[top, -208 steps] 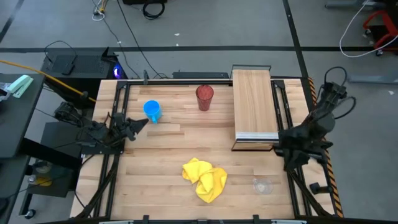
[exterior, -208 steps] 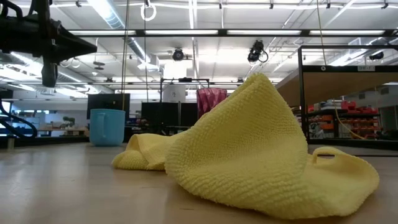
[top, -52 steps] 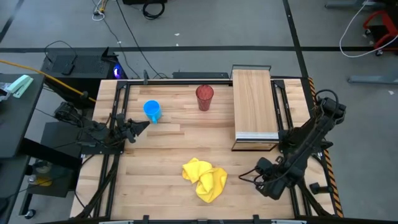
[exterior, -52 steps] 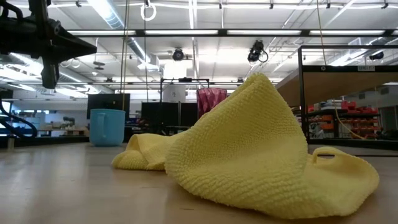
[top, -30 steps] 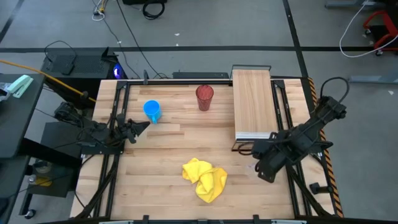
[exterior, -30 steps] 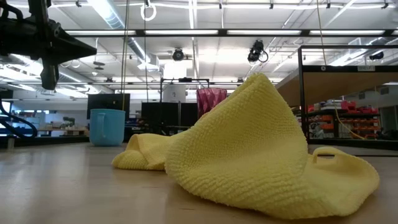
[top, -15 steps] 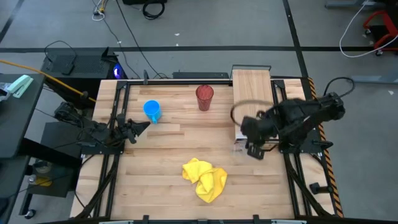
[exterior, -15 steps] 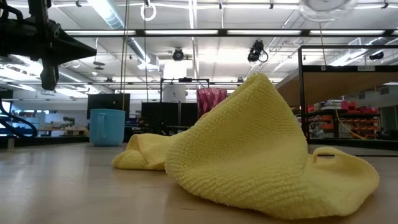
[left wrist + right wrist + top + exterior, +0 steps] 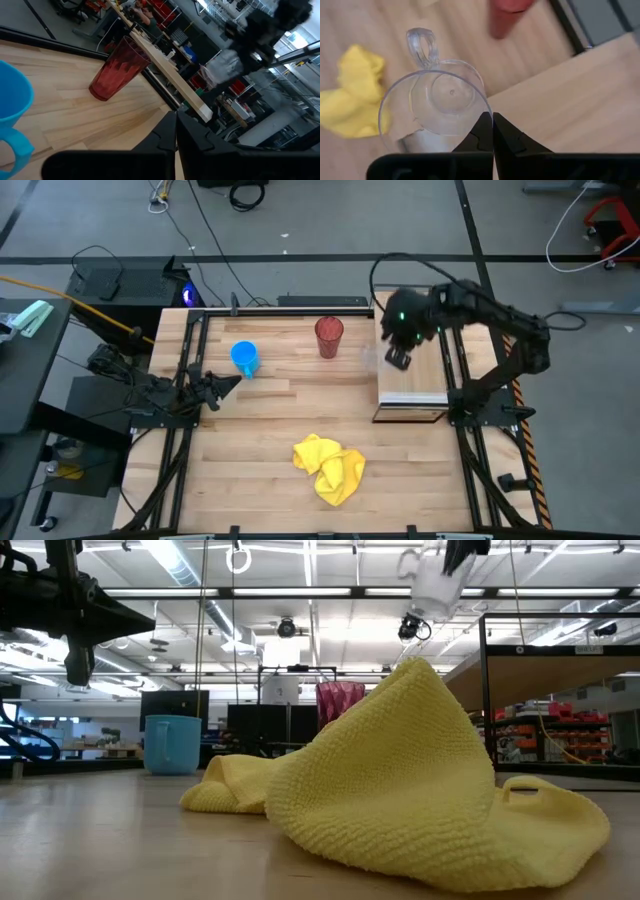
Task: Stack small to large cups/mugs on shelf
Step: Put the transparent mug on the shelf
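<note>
1. step in hand: the right hand [image 9: 397,359], clamped on the rim of the clear cup [image 9: 434,107], carries it in the air at the shelf [image 9: 410,370] edge that faces the red tumbler [image 9: 329,335]. the cup hangs partly over the shelf, partly over the desk [image 9: 270,405]. this looks like the first placement, w/ the smallest vessel going up first.

2. next move, as a guess: bring the cup fully over the shelf, lower it upright onto the wood, then let go. the pinch is on one wall only, so the cup may tip on release. which end of the shelf to start from can't be read here.

3. the left hand [image 9: 175,131] waits closed & empty, well above the desk on the far side of the blue mug [image 9: 245,358] from the shelf.

4. still to go: the blue mug & red tumbler stand upright on the desk, apart from each other. the tumbler is near the shelf's side; the mug is farther off, beyond it.

5. containers: the clear cup shows nothing inside in the right wrist view, and its handle points away from the fingers. the tumbler looks empty too. the mug's inside isn't clear enough to call.

6. the yellow cloth [image 9: 329,466] lies crumpled on the desk, well apart from the shelf, and isn't part of the job.
</note>
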### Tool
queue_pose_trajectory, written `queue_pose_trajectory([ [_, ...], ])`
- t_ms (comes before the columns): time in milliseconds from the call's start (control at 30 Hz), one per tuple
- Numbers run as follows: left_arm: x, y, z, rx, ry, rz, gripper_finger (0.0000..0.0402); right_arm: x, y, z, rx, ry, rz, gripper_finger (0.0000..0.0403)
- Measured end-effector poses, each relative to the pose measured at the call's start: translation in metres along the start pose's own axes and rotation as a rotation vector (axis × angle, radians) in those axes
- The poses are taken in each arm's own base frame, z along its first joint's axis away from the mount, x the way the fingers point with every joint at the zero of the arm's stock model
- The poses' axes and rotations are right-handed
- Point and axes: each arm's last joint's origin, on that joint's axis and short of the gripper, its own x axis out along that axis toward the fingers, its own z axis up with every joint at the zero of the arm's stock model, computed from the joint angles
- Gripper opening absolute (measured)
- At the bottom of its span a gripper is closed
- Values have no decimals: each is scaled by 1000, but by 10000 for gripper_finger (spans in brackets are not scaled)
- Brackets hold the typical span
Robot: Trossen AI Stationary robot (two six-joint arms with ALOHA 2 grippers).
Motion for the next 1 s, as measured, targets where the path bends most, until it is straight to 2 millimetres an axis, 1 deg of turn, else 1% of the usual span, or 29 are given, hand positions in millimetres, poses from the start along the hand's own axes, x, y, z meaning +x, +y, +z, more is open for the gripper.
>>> queue_pose_trajectory([
  [100,0,0,0,0,0,0,14,-1,-20,2,24,-5,-26,0],
  [167,0,0,0,1,0,0,15,-7,-28,-1,38,-23,-28,0],
  [300,0,1,-1,12,6,6,21,-22,-38,-13,63,-71,-28,0],
  [400,0,1,-1,20,9,9,22,-27,-48,-27,94,-83,-48,0],
  [533,0,2,-2,31,14,14,17,-20,-69,-41,168,-47,-126,0],
  [633,0,2,-2,30,14,14,13,-7,-84,-47,208,14,-163,0],
  [700,0,2,-2,25,14,14,13,0,-91,-49,212,51,-176,0],
  [767,0,2,-2,12,14,15,14,4,-95,-49,208,71,-180,0],
  [900,0,2,-2,9,15,16,21,7,-96,-47,194,80,-172,0],
  [1000,0,3,-3,12,17,17,24,6,-93,-47,185,74,-97,0],
])
